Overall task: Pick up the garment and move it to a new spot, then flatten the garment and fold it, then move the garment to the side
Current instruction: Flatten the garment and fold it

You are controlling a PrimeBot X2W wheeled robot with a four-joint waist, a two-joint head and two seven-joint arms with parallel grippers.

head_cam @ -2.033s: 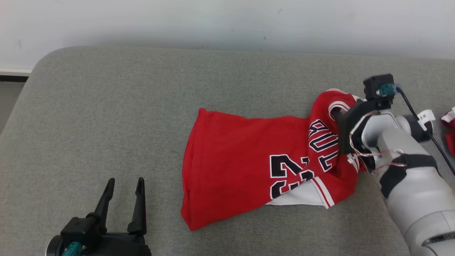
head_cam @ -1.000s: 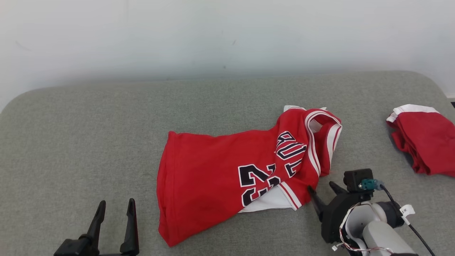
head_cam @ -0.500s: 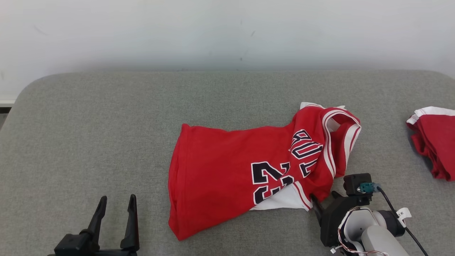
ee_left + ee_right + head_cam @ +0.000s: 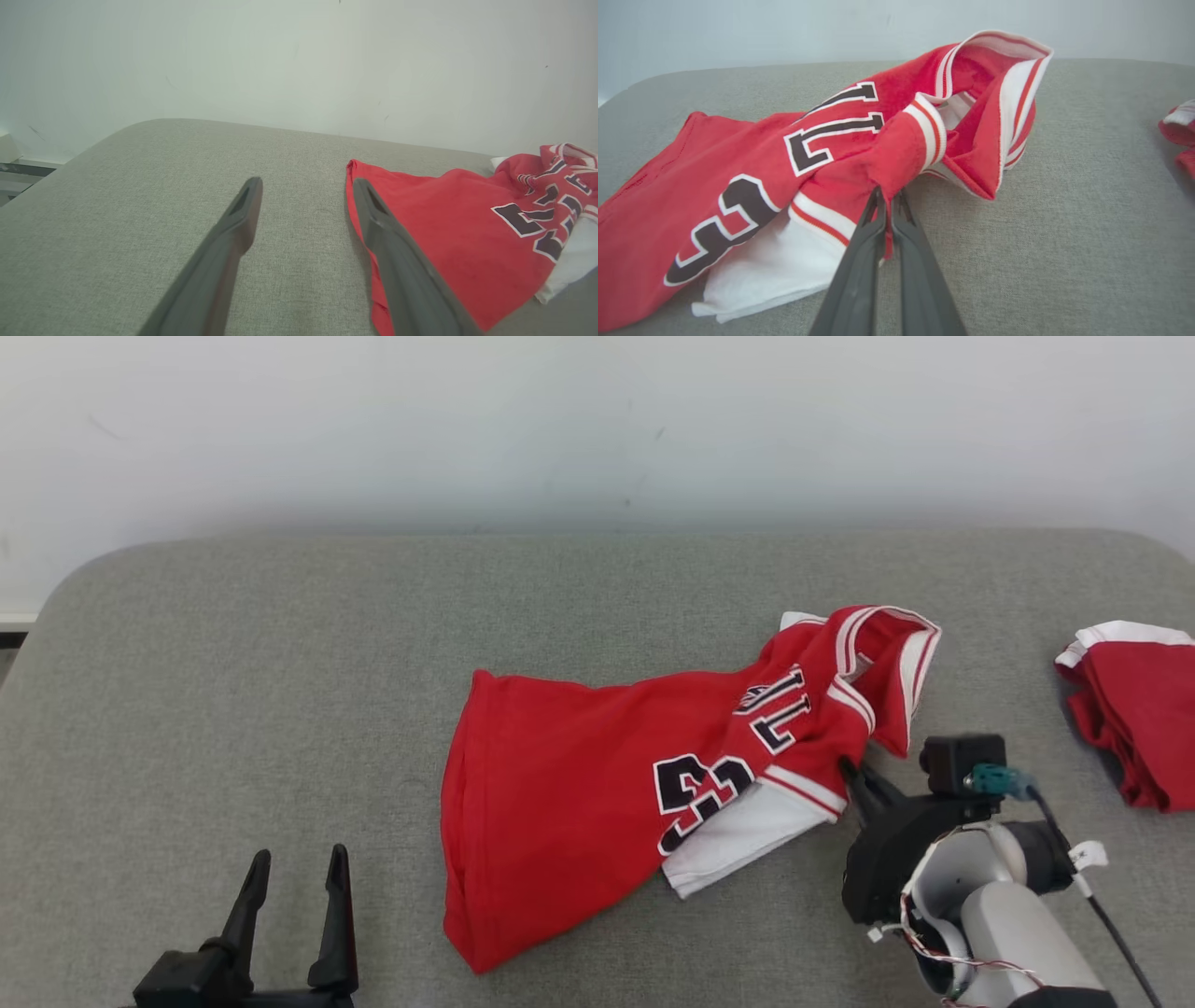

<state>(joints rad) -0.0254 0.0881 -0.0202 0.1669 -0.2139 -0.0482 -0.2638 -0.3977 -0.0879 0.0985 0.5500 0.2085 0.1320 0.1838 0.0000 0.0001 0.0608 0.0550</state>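
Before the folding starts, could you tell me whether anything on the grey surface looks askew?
Yes: the red jersey lies rumpled, its armhole end bunched and lifted where the right gripper pinches it, white inside showing.

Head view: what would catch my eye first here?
A crumpled red jersey with black numbers lies in the middle of the grey pad. The right gripper is shut, pinching the jersey's striped edge. Another red garment sits at the far right.
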